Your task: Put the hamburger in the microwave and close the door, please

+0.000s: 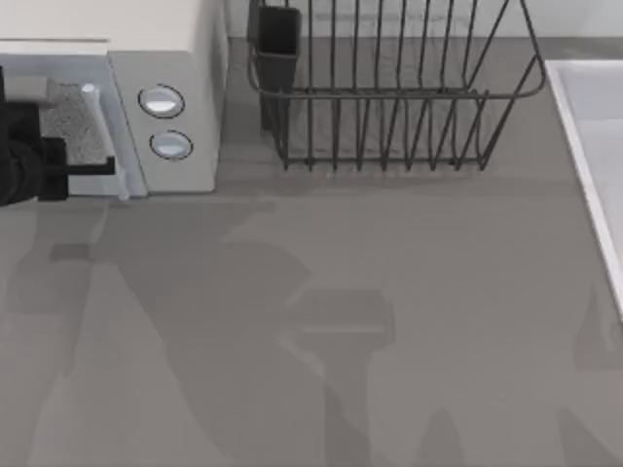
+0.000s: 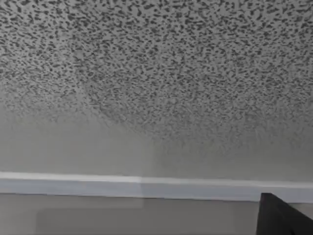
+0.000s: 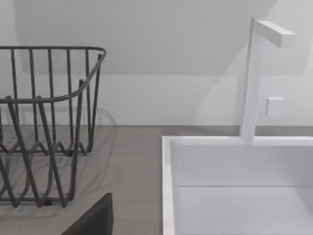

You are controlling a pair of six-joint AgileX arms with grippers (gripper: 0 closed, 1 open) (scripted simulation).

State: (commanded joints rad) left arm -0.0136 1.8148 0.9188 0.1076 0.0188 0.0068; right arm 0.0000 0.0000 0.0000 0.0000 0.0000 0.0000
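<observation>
The left gripper (image 1: 83,167) was pressed up against the front of the microwave (image 1: 165,39), a dark part of it reaching across to the thin pale handle (image 1: 92,102) of the door (image 1: 68,122). Whether it was released, clenched or grasping the handle could not be told. From the left wrist view the speckled window of the door (image 2: 156,73) lay directly ahead of the gripper and very close, with the pale frame strip (image 2: 146,185) just below it and one dark edge of the gripper (image 2: 283,218) at the corner. That closeness suited a push: the gripper was set against the panel beside the handle so that the door would swing home against the body.

The door looked flush, or very nearly so, with the panel carrying the two knobs (image 1: 161,101), which stood just beyond the handle from the gripper. Judging by that, the closing step was at or near its end. Where the hamburger lay could not be told; with the door this far shut, it was most likely inside, behind the window.

The right gripper (image 3: 93,220) was parked well away, facing the wire dish rack (image 3: 44,122) and the white sink (image 3: 168,186) with its tap (image 3: 252,78); its state could not be told either. The desk (image 1: 389,341) between the two lay bare apart from shadows.
</observation>
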